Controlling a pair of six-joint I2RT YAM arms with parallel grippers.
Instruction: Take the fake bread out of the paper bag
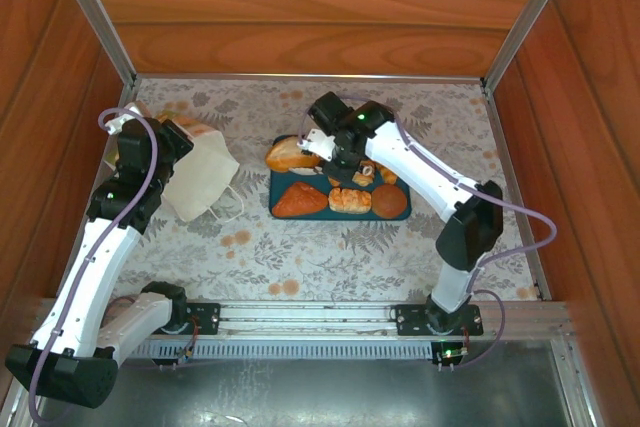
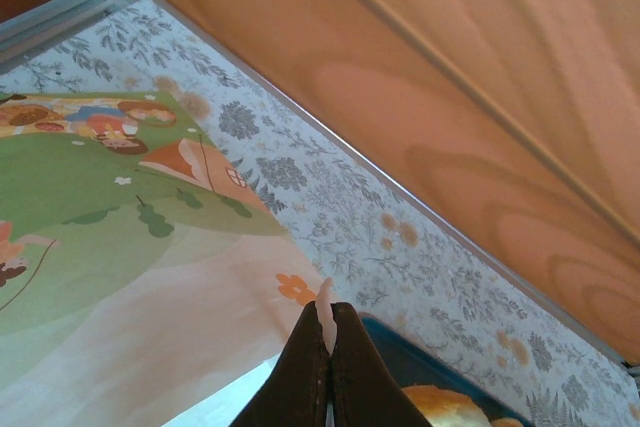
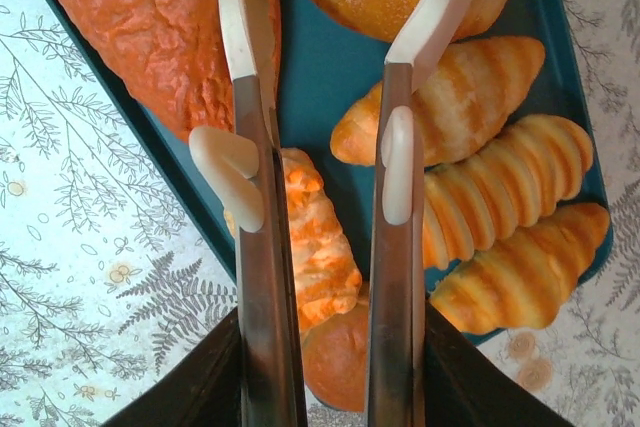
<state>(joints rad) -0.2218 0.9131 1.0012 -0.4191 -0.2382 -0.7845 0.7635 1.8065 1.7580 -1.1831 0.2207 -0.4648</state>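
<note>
While the right arm hangs over the tray, the left arm is at the bag.

Top view: the paper bag (image 1: 203, 175) lies on the bench (image 1: 300, 259), far left, well apart from the teal tray (image 1: 273, 179). Its long axis runs from far-left to near-right, and the cord handles are at the near-right end, so the mouth looks turned toward the tray. The left gripper (image 1: 160, 144) is over the bag's far-left end. The right gripper (image 1: 345, 169) is above the tray's middle. The fake bread (image 1: 298, 200) lies on the tray, with the oval roll (image 1: 288, 152) at its far-left corner.

Left wrist view: left gripper (image 2: 328, 322) jaws are pressed together with a pale sliver between the tips. I cannot tell whether this is paper or pad. The bag's green printed panel (image 2: 90, 197) lies to the left below them. The tray's edge and a roll are just right of the tips.

Right wrist view: right gripper (image 3: 340, 7) jaws are spread and pinch nothing, with tray and rolls between them. The triangular piece (image 3: 150, 17) is left of them, the croissants (image 3: 510, 172) right, and a ridged roll (image 3: 315, 247) is under the left finger.

Judgement: every pastry seen is already out, and the bag's inside is hidden. Any remaining piece would lie to the left of the right jaws. The left arm is nearer but sits at the closed end.
</note>
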